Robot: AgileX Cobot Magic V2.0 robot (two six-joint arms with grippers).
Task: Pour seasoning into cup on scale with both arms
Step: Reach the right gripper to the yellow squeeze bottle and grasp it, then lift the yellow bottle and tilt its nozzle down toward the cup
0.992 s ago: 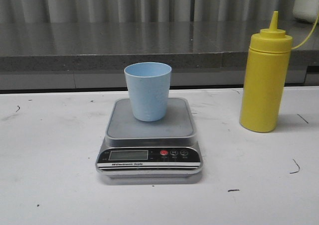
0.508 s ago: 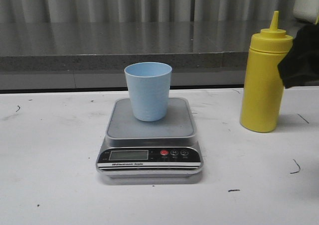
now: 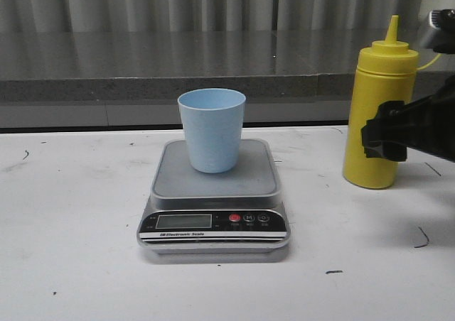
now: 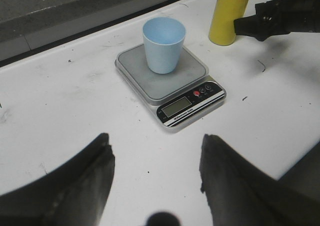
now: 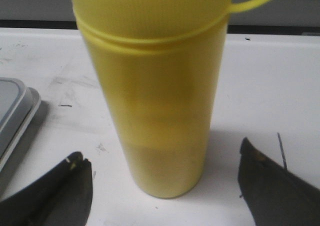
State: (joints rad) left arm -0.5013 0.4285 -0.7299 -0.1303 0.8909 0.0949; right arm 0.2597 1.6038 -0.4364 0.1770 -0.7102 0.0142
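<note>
Bottle tip-over is the thing to watch

Risk number one is the right claw (image 3: 384,133) clipping the yellow bottle (image 3: 378,115) before it has a proper hold. The bottle stands upright on the counter (image 3: 78,214), far right of the scale (image 3: 215,193), and it's tall and narrow, so a sideways nudge could topple it. From the right wrist view the claw's fingers (image 5: 55,191) are spread wide either side of the bottle's base, nothing touching yet. If they close that low, I'd guess the top swings around once lifted. Soft plastic too, so a hard squeeze might squirt seasoning early, onto the counter rather than into the cup.

The blue cup (image 3: 211,129) sits upright on the scale's platform, toward its far edge. It looks light and empty, so a bump from the nozzle could knock it off.

The left claw (image 4: 155,171) hangs near the front of the counter, fingers apart, holding nothing, well back from the scale.
</note>
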